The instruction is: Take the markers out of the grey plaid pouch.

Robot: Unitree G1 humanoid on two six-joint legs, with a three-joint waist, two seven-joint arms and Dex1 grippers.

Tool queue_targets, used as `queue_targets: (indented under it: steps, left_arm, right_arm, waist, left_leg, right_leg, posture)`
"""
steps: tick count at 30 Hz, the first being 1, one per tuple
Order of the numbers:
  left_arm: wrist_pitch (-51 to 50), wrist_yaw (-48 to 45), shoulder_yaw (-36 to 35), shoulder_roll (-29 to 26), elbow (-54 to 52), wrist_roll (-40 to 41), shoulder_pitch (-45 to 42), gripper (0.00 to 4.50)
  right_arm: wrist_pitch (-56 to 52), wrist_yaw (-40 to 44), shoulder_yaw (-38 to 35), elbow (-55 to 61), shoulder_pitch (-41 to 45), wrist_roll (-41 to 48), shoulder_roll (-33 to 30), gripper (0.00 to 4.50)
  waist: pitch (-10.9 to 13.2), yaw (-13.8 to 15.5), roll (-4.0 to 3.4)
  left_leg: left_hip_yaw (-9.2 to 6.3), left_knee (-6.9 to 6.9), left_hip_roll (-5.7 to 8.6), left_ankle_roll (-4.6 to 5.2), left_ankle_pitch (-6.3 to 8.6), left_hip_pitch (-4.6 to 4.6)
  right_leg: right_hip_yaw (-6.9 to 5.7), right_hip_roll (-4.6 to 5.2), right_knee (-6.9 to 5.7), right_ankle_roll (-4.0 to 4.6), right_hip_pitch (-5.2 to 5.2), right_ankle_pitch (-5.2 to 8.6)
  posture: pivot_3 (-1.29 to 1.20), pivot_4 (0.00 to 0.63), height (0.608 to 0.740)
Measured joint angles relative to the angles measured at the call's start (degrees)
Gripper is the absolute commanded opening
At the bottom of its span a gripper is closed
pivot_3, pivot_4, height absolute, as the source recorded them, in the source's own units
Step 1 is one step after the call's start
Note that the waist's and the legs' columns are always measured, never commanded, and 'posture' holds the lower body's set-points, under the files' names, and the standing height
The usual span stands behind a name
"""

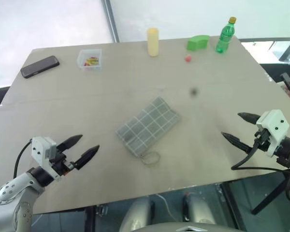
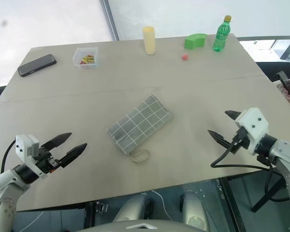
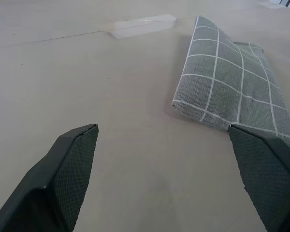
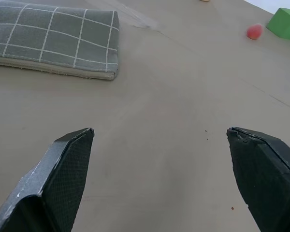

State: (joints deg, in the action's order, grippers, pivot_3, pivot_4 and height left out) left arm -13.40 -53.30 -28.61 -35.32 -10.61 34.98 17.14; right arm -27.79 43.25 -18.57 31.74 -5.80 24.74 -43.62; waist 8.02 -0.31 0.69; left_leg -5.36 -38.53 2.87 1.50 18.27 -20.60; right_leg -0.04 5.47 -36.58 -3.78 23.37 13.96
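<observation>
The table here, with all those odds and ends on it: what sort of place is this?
Probably a robot test room or lab, not a home. A plain table holds unrelated props: a grey plaid pouch, a green bottle, a black case and a small clear box. Both grippers hover open above it.

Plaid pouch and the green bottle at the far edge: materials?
Grey plaid pouch: looks like soft woven fabric, matte, with a stitched seam along its edge and a slack, slightly rumpled surface. Green bottle: probably translucent plastic, glossy, with a yellow cap.
</observation>
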Motion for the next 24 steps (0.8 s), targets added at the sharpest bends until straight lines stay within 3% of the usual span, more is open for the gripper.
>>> queue_targets:
  steps: [9,15,24]
  left_arm:
    - [1.27,-1.93,2.26,-0.08,-0.57,-0.6,-0.67,4.45]
    - [11.15,-7.58,4.93,-1.83,-1.51,-5.92,-1.53,4.45]
    - [58.56,-12.49,15.1,-4.4,17.3,-28.87,-8.76,4.45]
  right_arm:
    - [0.08,0.2,0.92,0.04,0.66,0.15,0.0,4.5]
    - [1.02,1.92,2.38,2.68,0.67,3.06,0.8,4.5]
    - [10.5,11.53,4.86,5.66,-2.84,4.42,0.64,4.5]
  waist:
    - [0.0,-0.01,0.0]
    - [0.0,0.0,0.0]
    - [-0.01,0.51,0.01]
  left_leg:
    - [-0.01,0.0,0.0,0.0,0.0,0.0]
    - [0.02,0.01,0.01,0.0,0.0,-0.01]
    - [0.02,0.05,0.02,0.0,0.0,-0.01]
  right_leg:
    - [-0.01,0.0,0.0,0.0,0.0,0.0]
    - [0.01,0.02,0.03,0.0,0.0,0.0]
    - [-0.05,0.02,0.12,0.0,-0.01,-0.01]
  posture:
    - [0.0,0.15,0.74]
    - [0.0,0.15,0.74]
    - [0.0,0.15,0.74]
